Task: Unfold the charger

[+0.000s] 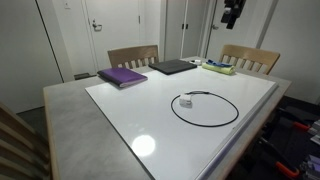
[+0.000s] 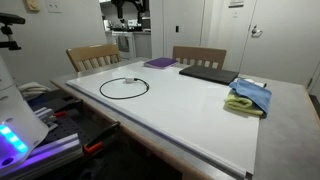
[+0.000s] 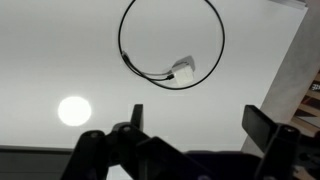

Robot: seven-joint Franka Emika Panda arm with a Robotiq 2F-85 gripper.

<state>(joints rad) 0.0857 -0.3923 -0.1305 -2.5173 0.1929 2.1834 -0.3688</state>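
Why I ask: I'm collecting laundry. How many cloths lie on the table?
2: a blue cloth lying on a yellow-green cloth, beside the laptop. Others may hide underneath.

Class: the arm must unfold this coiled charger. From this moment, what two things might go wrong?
1. The cable is thin and lies flat on the glossy table, so the open hand overhead may slip off it or scrape the surface.
2. The plug looks light and unanchored; pulling one side may drag the whole loop along instead of opening it.
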